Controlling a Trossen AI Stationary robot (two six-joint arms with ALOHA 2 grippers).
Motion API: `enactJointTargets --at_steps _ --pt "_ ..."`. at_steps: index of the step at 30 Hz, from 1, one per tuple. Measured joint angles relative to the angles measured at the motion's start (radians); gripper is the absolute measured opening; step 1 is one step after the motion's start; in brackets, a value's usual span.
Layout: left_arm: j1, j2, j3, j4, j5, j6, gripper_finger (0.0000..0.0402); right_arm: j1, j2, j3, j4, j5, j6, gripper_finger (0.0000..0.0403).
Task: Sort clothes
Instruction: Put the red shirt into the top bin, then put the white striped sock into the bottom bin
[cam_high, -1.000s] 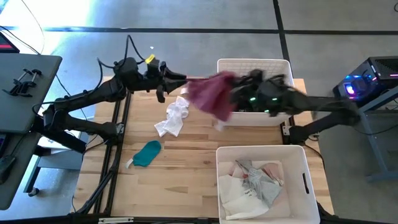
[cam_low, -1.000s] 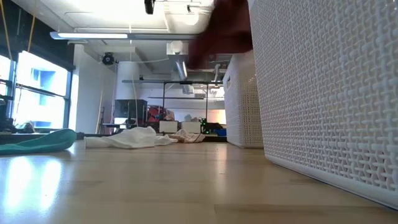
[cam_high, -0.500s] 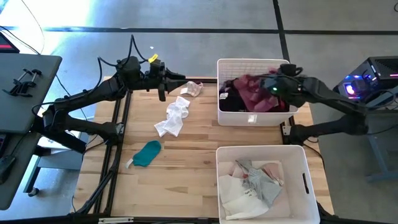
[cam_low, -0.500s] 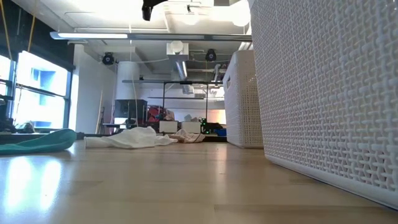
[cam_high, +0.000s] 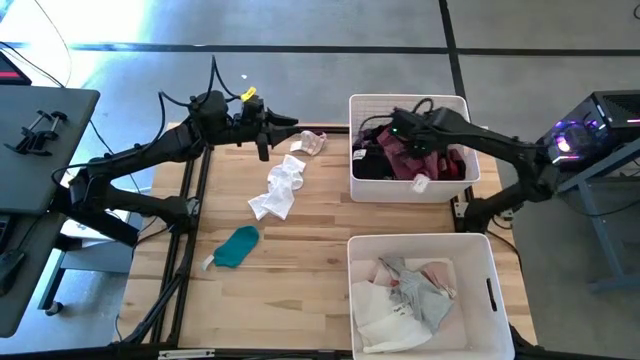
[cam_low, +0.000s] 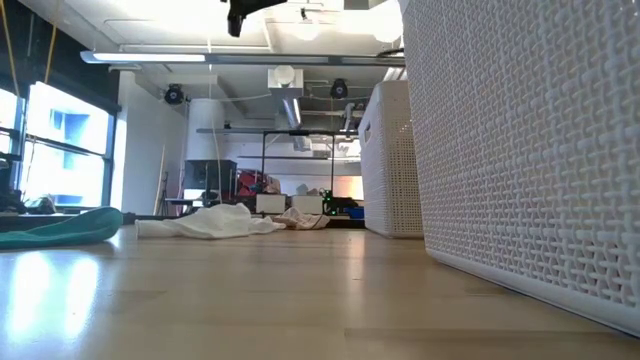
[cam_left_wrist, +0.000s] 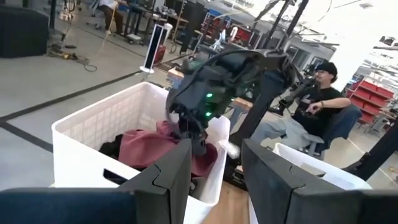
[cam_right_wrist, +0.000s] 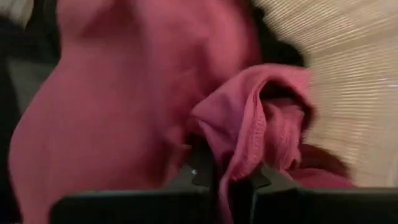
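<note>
A maroon garment (cam_high: 418, 155) with a white tag (cam_high: 422, 183) lies in the far white bin (cam_high: 410, 193), on top of black clothes (cam_high: 366, 162). My right gripper (cam_high: 405, 140) reaches down into that bin and is shut on the maroon garment (cam_right_wrist: 124, 106). My left gripper (cam_high: 288, 125) hovers open and level over the table's far left part, with nothing between its fingers (cam_left_wrist: 168, 180). On the table lie a white garment (cam_high: 279, 190), a teal one (cam_high: 237, 246) and a small pinkish one (cam_high: 311, 142). My right gripper pinches a raised fold of the maroon garment (cam_right_wrist: 236, 149) between its two fingers. The fingers come from above, slanting down into the bin. The rest of the garment lies slack on the clothes in the bin.
A second white bin (cam_high: 420, 250) at the near right holds grey, white and pink clothes (cam_high: 410, 295). In the low view its mesh wall (cam_low: 520, 150) fills the right side. A person (cam_left_wrist: 314, 102) sits beyond the table. Bare wood lies between the teal garment and the near bin.
My right gripper has swung toward the table's right edge and down into the far bin, tipping from level to pointing steeply down. The maroon garment, which hung in the air next to my left gripper, has gone along and now lies in the bin.
</note>
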Motion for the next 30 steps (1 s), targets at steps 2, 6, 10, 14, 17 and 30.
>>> enactJointTargets --at_steps 2,6,10,14,17,30 --pt "0.0 0.001 0.0 -0.012 0.0 0.0 0.0131 -0.008 0.035 0.0 0.0 -0.052 -0.028 0.0042" --pt "-0.001 0.001 0.0 -0.058 0.002 0.0 0.0131 -0.032 0.065 0.0 -0.004 -0.087 -0.056 0.0112" --pt "-0.001 0.001 0.0 -0.115 0.005 0.0 0.0131 -0.055 0.025 0.0 -0.048 -0.074 -0.007 0.0169" --pt "-0.001 0.004 0.0 -0.191 -0.013 0.009 0.0131 -0.033 -0.089 0.0 -0.039 -0.067 0.093 0.0191" --pt "-0.002 0.025 0.001 -0.264 -0.115 0.018 0.0131 0.017 -0.188 0.0 0.012 -0.076 0.172 0.0193" --pt "0.108 0.451 0.0 -0.371 -0.248 0.091 0.0131 0.48 -0.321 0.0 0.584 0.168 0.161 0.0193"
